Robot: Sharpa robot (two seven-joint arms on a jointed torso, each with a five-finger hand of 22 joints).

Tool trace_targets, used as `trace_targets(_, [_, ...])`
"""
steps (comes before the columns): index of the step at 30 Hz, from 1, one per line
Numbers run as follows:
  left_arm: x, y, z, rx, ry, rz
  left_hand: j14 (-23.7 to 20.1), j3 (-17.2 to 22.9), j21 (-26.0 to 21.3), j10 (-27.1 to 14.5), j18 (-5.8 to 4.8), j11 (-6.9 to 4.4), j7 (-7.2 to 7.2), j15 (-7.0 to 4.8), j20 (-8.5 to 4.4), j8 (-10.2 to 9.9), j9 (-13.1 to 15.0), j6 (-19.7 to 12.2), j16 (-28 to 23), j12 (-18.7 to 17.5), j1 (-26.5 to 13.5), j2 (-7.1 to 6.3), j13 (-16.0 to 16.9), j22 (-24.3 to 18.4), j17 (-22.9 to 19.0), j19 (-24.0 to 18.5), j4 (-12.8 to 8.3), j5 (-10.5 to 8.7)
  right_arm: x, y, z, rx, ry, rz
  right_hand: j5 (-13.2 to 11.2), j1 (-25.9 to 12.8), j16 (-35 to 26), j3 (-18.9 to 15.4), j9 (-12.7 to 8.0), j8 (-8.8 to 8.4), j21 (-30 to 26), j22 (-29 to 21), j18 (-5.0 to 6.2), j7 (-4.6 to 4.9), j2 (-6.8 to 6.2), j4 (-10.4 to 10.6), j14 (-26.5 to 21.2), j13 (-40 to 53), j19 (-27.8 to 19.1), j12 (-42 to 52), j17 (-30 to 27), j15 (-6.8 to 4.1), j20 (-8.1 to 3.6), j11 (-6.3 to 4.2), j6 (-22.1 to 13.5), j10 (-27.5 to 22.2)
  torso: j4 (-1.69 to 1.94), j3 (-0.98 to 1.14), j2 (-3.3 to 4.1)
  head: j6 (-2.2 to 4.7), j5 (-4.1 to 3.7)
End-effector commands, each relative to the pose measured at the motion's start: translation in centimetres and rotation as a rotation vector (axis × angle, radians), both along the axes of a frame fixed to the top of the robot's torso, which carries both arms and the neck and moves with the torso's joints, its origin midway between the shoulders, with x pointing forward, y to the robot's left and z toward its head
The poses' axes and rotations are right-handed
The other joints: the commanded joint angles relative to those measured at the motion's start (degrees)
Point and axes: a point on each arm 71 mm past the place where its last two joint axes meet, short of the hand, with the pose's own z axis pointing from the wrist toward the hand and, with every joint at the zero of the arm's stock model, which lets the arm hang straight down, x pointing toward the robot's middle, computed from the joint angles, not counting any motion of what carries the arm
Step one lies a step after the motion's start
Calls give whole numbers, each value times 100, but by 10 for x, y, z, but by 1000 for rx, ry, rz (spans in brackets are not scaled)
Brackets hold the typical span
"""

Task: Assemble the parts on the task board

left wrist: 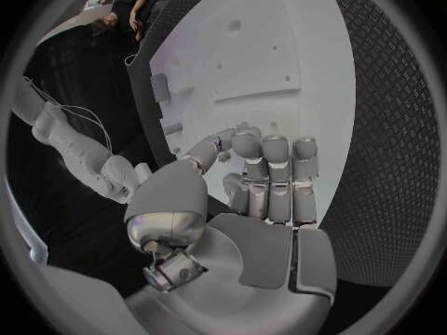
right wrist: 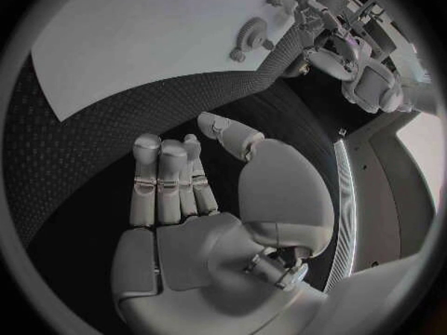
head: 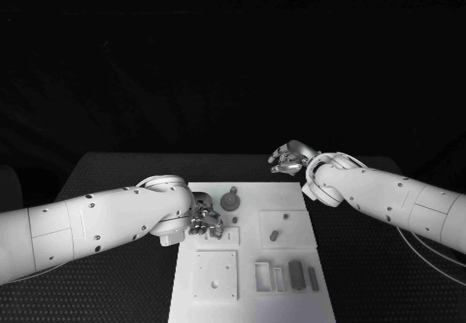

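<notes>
The robot's left hand (head: 205, 221) hovers low over the left side of the white task board (head: 301, 306), its fingers curled downward; whether anything is pinched between them cannot be told. Just beside it, toward the board's middle, a round gear-like part (head: 230, 200) sits on the board, and a raised square plate (head: 287, 229) with a small peg lies further right. Nearer the robot, a flat square plate (head: 215, 274) and a group of narrow grey parts (head: 295, 276) rest on the board. The right hand (head: 289, 159) hangs above the black tabletop (head: 126, 171) off the board's far right corner, fingers loosely bent, holding nothing.
</notes>
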Motion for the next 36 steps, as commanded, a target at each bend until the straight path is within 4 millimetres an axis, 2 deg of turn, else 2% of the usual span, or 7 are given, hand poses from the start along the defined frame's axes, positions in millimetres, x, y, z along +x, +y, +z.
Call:
trace_targets(1, [0, -2, 0, 6, 3, -18, -46, 45, 33, -217, 40, -258, -592, -262, -788, 39, 9, 676, 36, 22, 23, 61, -9, 47, -11, 8, 1, 24, -1, 2, 0, -1, 7, 16, 23, 38, 6, 32, -5, 13, -37, 9, 180, 78, 30, 9, -41, -7, 33, 34, -6, 4, -11, -13, -31, -3, -1, 1, 1, -9, -2])
trace_targets(13, [-1, -4, 0, 22, 0, -30, -46, 31, 54, -214, 36, -266, -601, -267, -792, 42, 35, 719, 66, 38, -16, 62, -20, 32, -54, 8, 8, -26, -1, 2, 0, -1, 8, 17, 31, 38, 8, 33, -5, 13, -37, 11, 180, 78, 31, 5, -41, -11, 34, 38, -8, 4, -11, -13, -31, -3, 1, 1, -3, -28, 0])
trace_targets(36, [-2, -5, -1, 39, 13, -50, -27, 37, 97, -176, 40, -289, -627, -281, -809, 54, 90, 807, 144, 86, -53, 57, -37, 4, -124, 18, 7, -3, -2, 3, -1, -2, 10, 21, 38, 35, 10, 34, -6, 13, -38, 13, 180, 79, 33, 0, -42, -19, 35, 43, -11, 4, -10, -12, -32, -5, -1, -1, 0, -48, 1])
